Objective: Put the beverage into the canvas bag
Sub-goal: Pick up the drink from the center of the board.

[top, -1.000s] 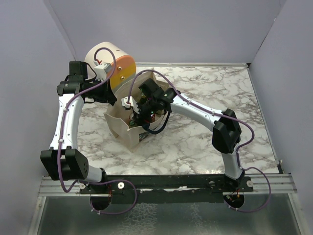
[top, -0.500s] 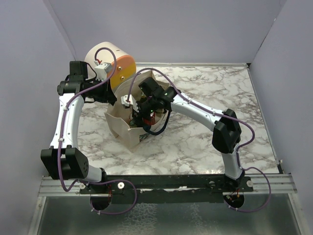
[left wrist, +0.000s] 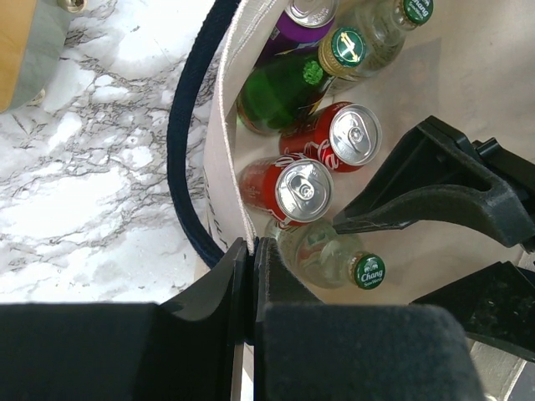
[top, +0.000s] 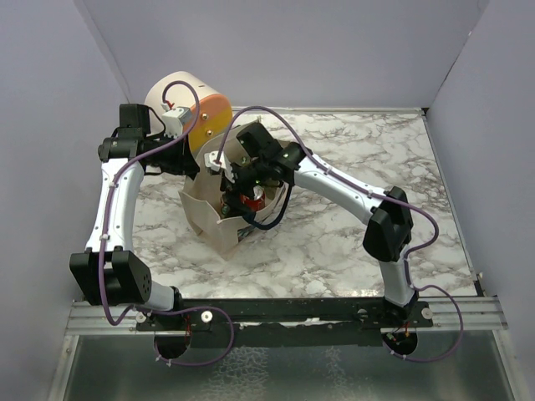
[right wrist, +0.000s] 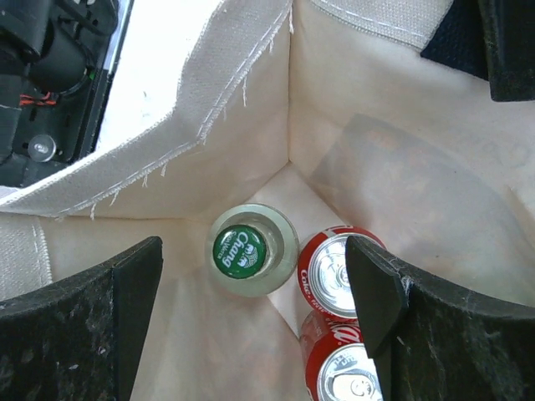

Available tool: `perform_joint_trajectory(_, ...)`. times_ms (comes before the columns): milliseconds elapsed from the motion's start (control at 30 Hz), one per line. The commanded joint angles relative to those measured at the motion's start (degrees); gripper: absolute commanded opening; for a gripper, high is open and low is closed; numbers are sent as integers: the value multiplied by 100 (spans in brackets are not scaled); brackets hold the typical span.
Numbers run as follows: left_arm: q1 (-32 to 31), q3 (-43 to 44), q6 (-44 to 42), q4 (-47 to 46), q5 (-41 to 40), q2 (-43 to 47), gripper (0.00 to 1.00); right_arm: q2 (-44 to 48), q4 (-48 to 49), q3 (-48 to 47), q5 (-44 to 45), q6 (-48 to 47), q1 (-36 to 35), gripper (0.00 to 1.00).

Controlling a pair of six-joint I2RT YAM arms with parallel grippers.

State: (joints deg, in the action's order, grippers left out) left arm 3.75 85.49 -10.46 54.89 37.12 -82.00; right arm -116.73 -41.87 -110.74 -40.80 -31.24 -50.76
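The right gripper (right wrist: pixel 255 288) hangs over the mouth of the beige canvas bag with dark navy strap handles (top: pixel 207 224), its two black fingers spread wide with nothing held between them. Straight below the gap, deeper in the bag, stands the clear glass bottle with a green Chang cap (right wrist: pixel 251 251). From the right wrist it is seen cap-on, set into a bottom corner of the bag where two cloth walls meet. Neither finger touches it: one shows to its left and one to its right, both nearer the camera than the cap.

The bottle's shoulder rests against one of the two red cola cans (left wrist: pixel 305 190), which stand side by side on the bag floor. Beyond them in the left wrist view lie a dark green glass bottle with a gold-rimmed cap (left wrist: pixel 284 88), a purple can (left wrist: pixel 305 12) and a second clear bottle with a green cap (left wrist: pixel 384 25).

The left gripper (left wrist: pixel 252 251) is closed flat on the bag's stitched top rim, the canvas edge running in between its fingers, with a navy handle looping just beside it.

The bag sits on the white marble-patterned table (top: pixel 351 242), close in front of the cream-and-orange cylindrical drum (top: pixel 196 109)
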Motion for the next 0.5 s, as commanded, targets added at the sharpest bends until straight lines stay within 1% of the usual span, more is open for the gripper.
perform_joint_trajectory(0, 45, 122, -114, -170, 183, -87, 0, 314, 244, -229, -357, 396, 149, 90)
perform_joint_trajectory(267, 37, 151, -89, -184, 190, -108, 0, 745, 299, -339, -418, 621, 445, 90)
perform_joint_trajectory(333, 38, 168, -63, -194, 190, -118, 0, 931, 300, -300, -294, 724, 594, 90)
perform_joint_trajectory(467, 38, 228, -2, -231, 186, -117, 0, 1447, 302, -61, 150, 915, 1121, 90)
